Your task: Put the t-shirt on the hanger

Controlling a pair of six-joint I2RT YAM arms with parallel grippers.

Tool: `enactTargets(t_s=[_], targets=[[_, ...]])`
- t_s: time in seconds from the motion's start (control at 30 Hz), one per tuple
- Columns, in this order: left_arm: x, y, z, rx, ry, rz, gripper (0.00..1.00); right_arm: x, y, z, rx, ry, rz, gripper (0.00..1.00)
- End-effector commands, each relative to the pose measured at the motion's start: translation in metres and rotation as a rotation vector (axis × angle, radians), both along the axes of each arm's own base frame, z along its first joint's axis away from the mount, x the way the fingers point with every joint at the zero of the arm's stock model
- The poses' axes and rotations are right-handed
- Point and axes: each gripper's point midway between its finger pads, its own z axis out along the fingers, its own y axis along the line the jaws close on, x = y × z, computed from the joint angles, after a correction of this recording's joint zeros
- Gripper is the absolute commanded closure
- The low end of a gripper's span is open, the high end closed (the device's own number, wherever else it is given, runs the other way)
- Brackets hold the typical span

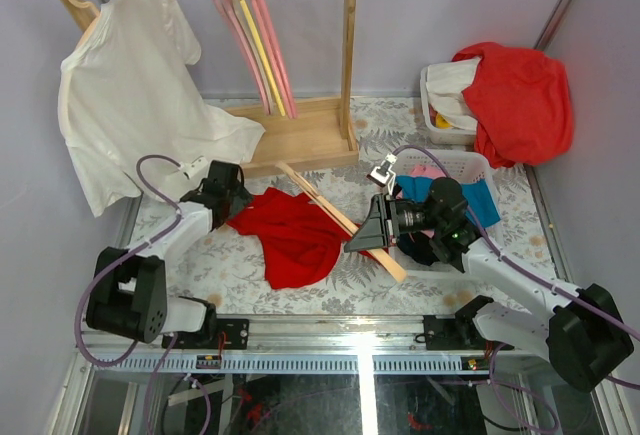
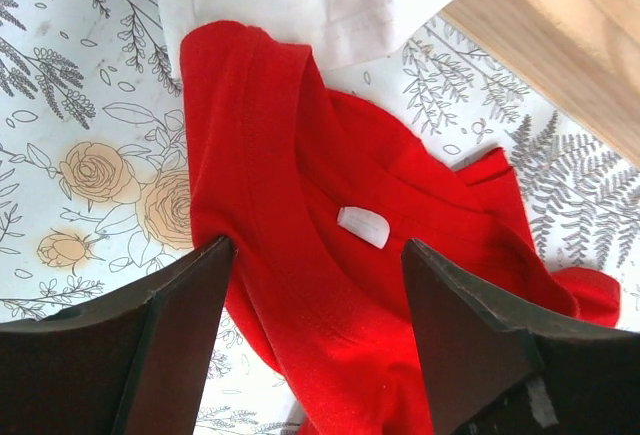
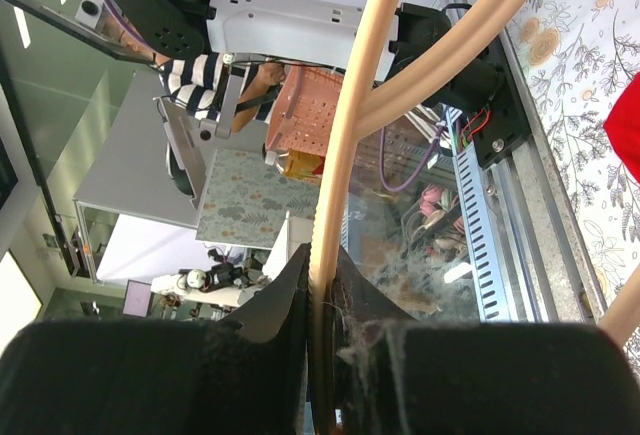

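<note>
We logged: left hand point(image 2: 318, 247) released, astride bright red cloth t-shirt point(image 2: 290, 145) on worktop point(image 2: 80, 85) | right hand point(image 3: 322, 273) clenched on pale wooden hanger point(image 3: 352, 105)

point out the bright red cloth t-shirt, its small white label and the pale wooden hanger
bright red cloth t-shirt point(image 1: 295, 235): top view, middle of the cloth
small white label point(image 2: 363, 226): left wrist view, its centre
pale wooden hanger point(image 3: 360, 77): right wrist view, curved wood
</note>
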Motion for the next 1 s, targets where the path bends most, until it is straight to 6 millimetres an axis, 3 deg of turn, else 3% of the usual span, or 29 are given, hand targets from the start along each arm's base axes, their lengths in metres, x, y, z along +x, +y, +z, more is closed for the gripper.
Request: enactTargets(t_s=[0.0, 0.23, 0.33, 0.67, 0.97], targets=[[0.015, 0.004, 0.031, -0.004, -0.104, 0.026, 0.32, -0.007, -0.004, 0.022, 0.066, -0.085, 0.026, 1.00], [0.012, 0.001, 0.075, -0.029, -0.196, 0.008, 0.32, -0.007, -0.004, 0.021, 0.070, -0.086, 0.025, 1.00], [0.016, 0.003, 0.081, -0.017, -0.207, 0.013, 0.32, -0.007, -0.004, 0.022, 0.076, -0.085, 0.027, 1.00], [0.027, -0.004, 0.023, -0.031, -0.101, 0.016, 0.33, -0.008, -0.005, 0.025, 0.080, -0.088, 0.027, 1.00], [0.017, -0.001, -0.005, -0.017, -0.047, 0.018, 0.37, -0.008, -0.005, 0.024, 0.081, -0.091, 0.025, 1.00]])
